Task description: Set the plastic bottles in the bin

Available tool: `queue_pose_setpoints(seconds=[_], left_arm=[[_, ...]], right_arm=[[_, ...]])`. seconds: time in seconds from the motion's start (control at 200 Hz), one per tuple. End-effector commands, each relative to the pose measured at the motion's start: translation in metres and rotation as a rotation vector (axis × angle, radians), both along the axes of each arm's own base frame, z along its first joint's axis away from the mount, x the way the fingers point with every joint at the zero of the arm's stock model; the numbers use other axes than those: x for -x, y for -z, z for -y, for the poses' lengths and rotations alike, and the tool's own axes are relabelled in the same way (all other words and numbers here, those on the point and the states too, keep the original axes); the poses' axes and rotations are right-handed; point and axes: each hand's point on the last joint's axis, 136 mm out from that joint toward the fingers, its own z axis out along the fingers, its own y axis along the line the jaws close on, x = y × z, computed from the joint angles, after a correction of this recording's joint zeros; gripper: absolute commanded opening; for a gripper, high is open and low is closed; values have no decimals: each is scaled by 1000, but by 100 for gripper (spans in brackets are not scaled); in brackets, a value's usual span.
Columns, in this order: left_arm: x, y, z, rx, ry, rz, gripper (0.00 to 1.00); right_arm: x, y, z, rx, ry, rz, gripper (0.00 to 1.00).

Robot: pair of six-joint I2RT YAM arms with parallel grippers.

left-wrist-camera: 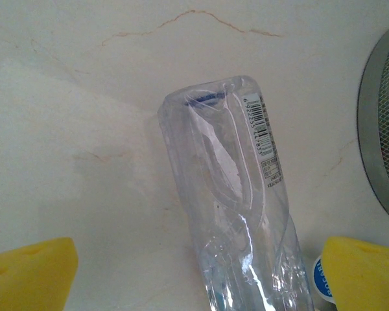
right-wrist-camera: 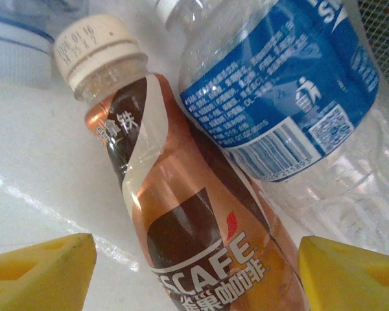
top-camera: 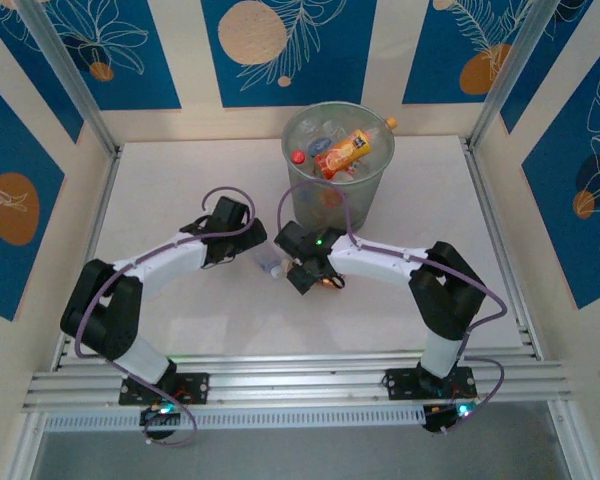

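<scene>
**Right gripper (right-wrist-camera: 198, 259): jaws apart, nothing clamped**

Stood just in front of bin (top-camera: 365, 195), with orange-labelled bottle (top-camera: 345, 152) lying inside near the rim. Noted blue-labelled bottle (right-wrist-camera: 279, 97) flat on table (right-wrist-camera: 32, 168), pressed along the right side of brown coffee bottle (right-wrist-camera: 181, 214). Straddled the latter, unclamped. Lay cap up-left, long axis running away between the fingers. Judged liable to nip both bottles, or squeeze the smooth one out, if closed off-centre. Left gripper (left-wrist-camera: 201, 259): spread wide astride crushed clear bottle (left-wrist-camera: 233, 194), axis likewise lengthwise, far end leaning left.
</scene>
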Motion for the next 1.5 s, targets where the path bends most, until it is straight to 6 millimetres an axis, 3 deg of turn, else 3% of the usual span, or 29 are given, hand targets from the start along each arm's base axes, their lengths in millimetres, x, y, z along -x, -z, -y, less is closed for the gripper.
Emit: queue_pose_setpoints(seconds=[0.0,0.175,0.565,0.715,0.845,1.01,1.085,1.365,1.495], left_arm=[[0,-4,-4,27,-20,7,96],[0,-5,-5,25,-21,7,96],[0,-5,-8,22,-27,7,96],[0,-5,-10,22,-29,7,96],[1,-6,-11,18,-31,7,96],[1,-8,-14,16,-36,12,96],[0,-10,-14,18,-39,18,96],[-1,-12,-12,26,-34,25,96],[-2,-11,-11,28,-32,21,96]], right_arm=[[12,16,12,55,-13,-52,82],[12,26,19,99,-15,-58,82],[37,45,-4,84,-121,-138,74],[41,58,-7,95,-129,-173,69],[42,56,-9,101,-135,-173,61],[44,37,-7,108,-139,-141,45],[45,22,-5,100,-128,-118,43],[39,-49,29,66,-1,15,39],[37,-93,41,-9,48,103,36]])
